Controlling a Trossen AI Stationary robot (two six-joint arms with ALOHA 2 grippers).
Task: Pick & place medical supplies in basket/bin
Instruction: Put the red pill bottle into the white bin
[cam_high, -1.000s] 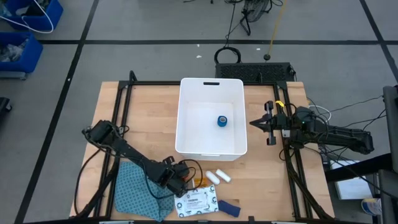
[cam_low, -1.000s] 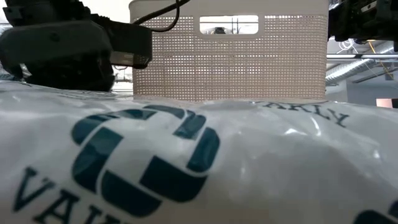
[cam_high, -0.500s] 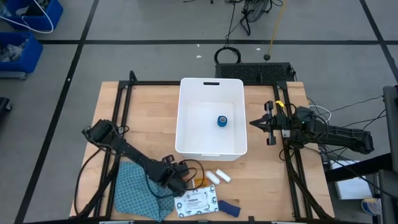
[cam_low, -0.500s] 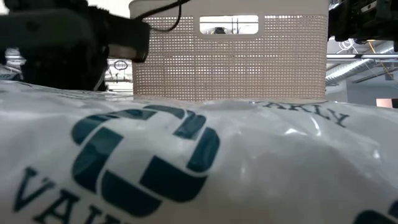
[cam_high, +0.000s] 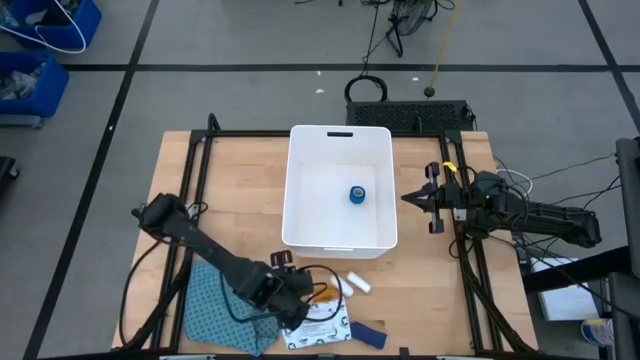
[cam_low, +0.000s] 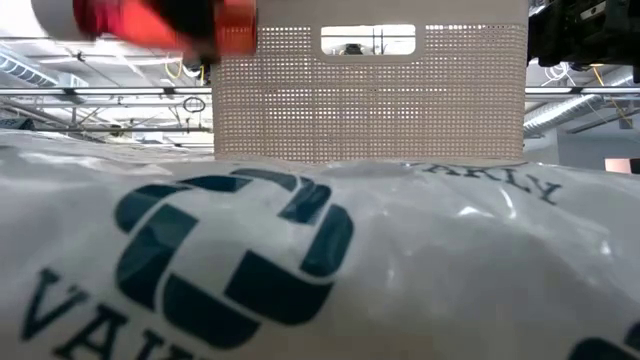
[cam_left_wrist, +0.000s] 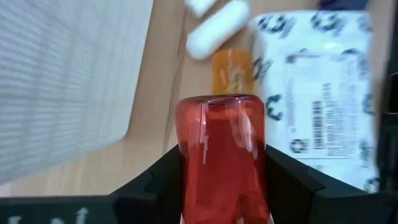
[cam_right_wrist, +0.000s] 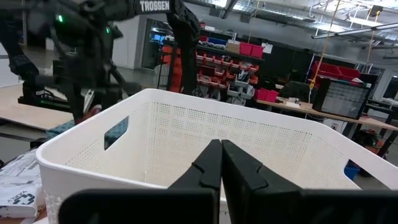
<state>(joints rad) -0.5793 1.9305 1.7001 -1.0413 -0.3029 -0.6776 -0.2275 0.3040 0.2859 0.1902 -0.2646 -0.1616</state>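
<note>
Wooden tabletop, black frame rails and a workshop floor surround the job; your left gripper (cam_left_wrist: 221, 180) is the one at work, near the front edge between the patterned cloth (cam_high: 208, 298) and the printed packet (cam_high: 322, 325). Its jaws are clamped on the red-capped bottle (cam_left_wrist: 222, 155), which sits squarely between them with the body running forward past the fingertips. Just beyond the bottle's far end lie the orange pill bottle (cam_left_wrist: 231, 71) and the two white cylinders (cam_left_wrist: 214, 31), with the packet alongside. To the other side of the jaws stands the perforated wall of the white bin (cam_high: 339, 135).

I judge the bottle is already clear of the table, since the low view shows it as a red streak (cam_low: 160, 18) up beside the bin's top edge. Keep the grip firm; a smooth round bottle may twist if you swing fast. Rise until the bottle clears the bin's near rim, carry it over the open floor, then lower before you release, aiming away from the blue tape roll (cam_high: 357, 194) already inside.

Your right gripper (cam_high: 412, 199) waits beside the bin's right wall, jaws pressed together on nothing. Leave it there, clear of your path.
</note>
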